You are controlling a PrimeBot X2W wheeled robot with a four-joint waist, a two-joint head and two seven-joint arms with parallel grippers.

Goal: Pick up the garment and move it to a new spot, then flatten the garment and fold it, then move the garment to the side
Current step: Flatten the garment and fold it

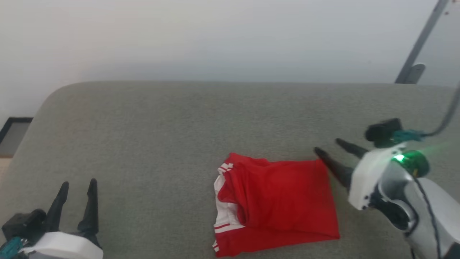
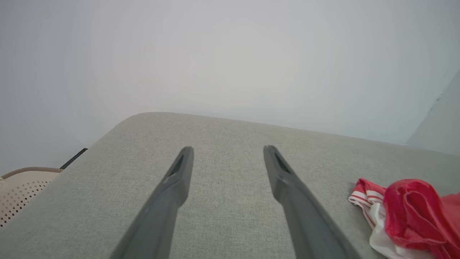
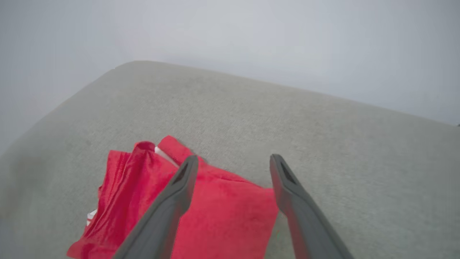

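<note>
Two of three stages judged complete: folded garment (image 1: pixel 276 201) at near middle of cushion (image 1: pixel 143 126), right gripper (image 1: pixel 327 145) fingers wide, empty, just beside it, left gripper (image 1: pixel 79 182) likewise wide, well apart; sideways move outstanding.

The red garment (image 1: pixel 284 194) has white fabric and red-and-white striped trim, on a grey surface (image 1: pixel 143 136).

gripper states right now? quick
Left gripper: open, empty, well clear of the shirt.
Right gripper: open, empty, at the shirt's right edge.
</note>
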